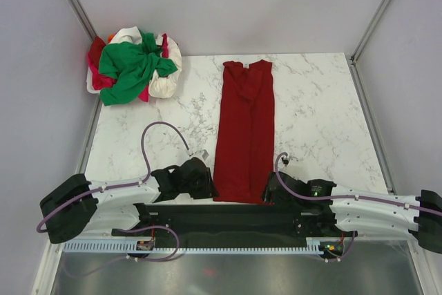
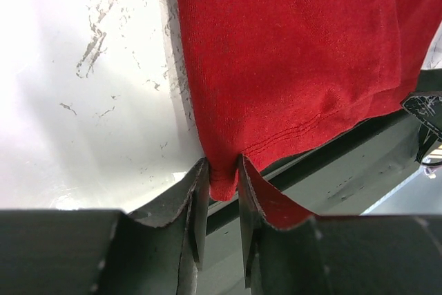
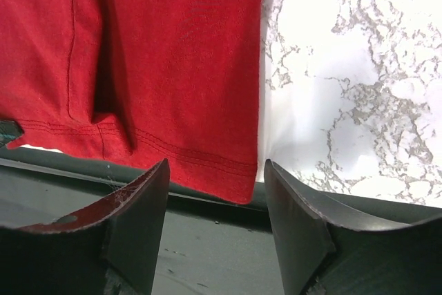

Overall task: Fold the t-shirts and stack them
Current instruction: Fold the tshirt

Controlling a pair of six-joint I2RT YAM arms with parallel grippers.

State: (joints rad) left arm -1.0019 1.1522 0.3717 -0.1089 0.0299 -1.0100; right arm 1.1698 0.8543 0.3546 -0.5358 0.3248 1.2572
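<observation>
Narrow-jawed, the left gripper [image 2: 222, 202] pinches one hem corner of the dark red t-shirt [image 2: 297, 67]. The right gripper [image 3: 215, 167] gapes wide about the other corner, not touching it. Once both corners are held, the hem can probably be folded over.

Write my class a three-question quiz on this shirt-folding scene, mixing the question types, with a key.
1. True or false: the dark red shirt lies bunched in the heap at the far left corner.
2. What does the left hand pinch? A) a sleeve B) the shirt's near hem corner C) the collar
3. Is the right hand open or shut?
Key: 1 false, it lies apart as a long strip; 2 B; 3 open, astride the other hem corner.
</observation>
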